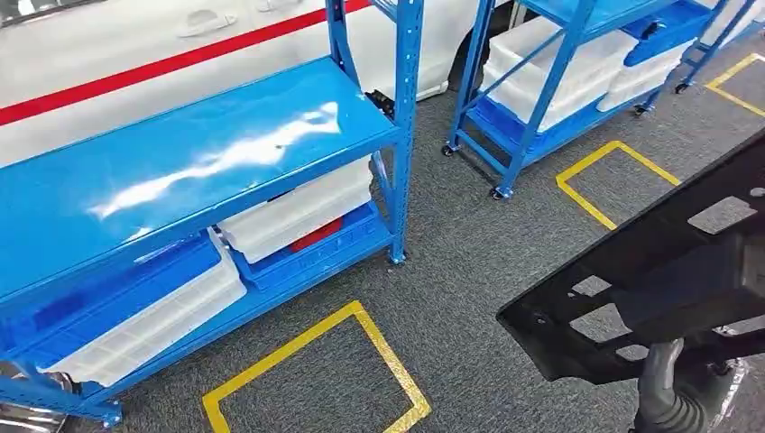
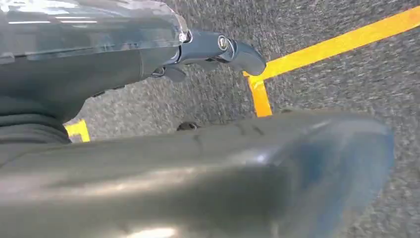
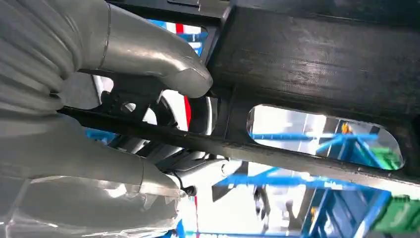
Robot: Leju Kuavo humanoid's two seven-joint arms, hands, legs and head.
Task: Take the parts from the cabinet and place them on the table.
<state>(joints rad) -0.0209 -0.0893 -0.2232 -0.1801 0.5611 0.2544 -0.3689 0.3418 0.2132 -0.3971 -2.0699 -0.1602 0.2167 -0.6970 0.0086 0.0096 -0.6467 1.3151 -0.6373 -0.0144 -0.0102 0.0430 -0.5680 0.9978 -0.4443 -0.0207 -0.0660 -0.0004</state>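
My right hand [image 3: 99, 94] grips a black slotted part [image 1: 649, 271], carried over the grey carpet [image 1: 469, 262] clear of the blue cabinet [image 1: 180, 153], so setting it down remains, while I cannot tell how my left hand [image 2: 148, 64] stands.

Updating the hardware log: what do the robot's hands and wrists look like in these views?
The right hand has a thick, smooth silver-grey thumb and a grey ribbed cover, with a clear glossy plastic shell near the wrist. The left hand has a similar dark grey thumb, slimmer darker fingers with a silver screw at a pivot, and a clear shell. In the head view, a grey ribbed boot shows.
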